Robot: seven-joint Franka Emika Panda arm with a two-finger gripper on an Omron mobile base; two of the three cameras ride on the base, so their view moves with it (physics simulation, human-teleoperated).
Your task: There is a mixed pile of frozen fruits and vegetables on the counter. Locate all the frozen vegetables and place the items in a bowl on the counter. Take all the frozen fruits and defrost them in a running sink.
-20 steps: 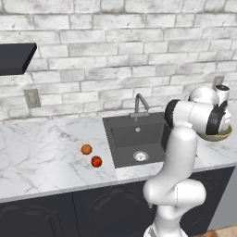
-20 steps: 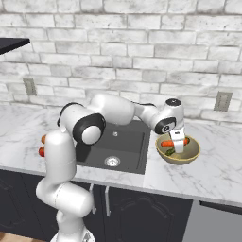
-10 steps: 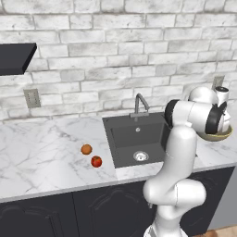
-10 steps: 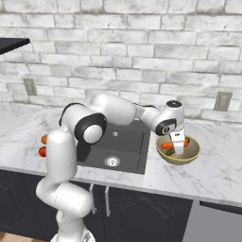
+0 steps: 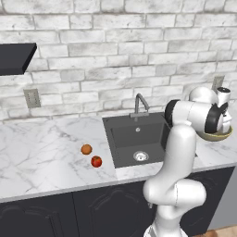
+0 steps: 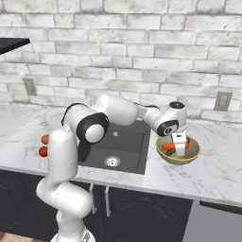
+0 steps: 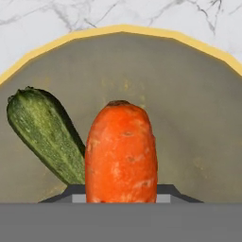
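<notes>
My gripper (image 6: pixel 179 150) reaches down into the tan bowl (image 6: pixel 191 158) on the counter right of the sink (image 6: pixel 127 146). It is shut on the orange carrot (image 7: pixel 120 151), which fills the space between the fingers (image 7: pixel 120 191) over the bowl's floor (image 7: pixel 189 94). The dark green zucchini (image 7: pixel 45 132) lies in the bowl beside the carrot. Both vegetables show as the carrot (image 6: pixel 168 146) and the green stick (image 6: pixel 169 152) at the fingers. Left of the sink (image 5: pixel 134 139), the dull orange fruit (image 5: pixel 86 149) and the red fruit (image 5: pixel 96 161) rest on the marble counter (image 5: pixel 41 162).
A curved grey faucet (image 5: pixel 139 104) stands behind the black basin, whose silver drain (image 5: pixel 140 156) is bare. A brick wall with outlets (image 5: pixel 32 97) backs the counter. A dark shelf (image 5: pixel 16 58) hangs at the upper left. My own arm hides most of the bowl (image 5: pixel 215 136) from the left.
The gripper with the carrot has eased slightly lower into the bowl. The fruits and the zucchini have stayed put.
</notes>
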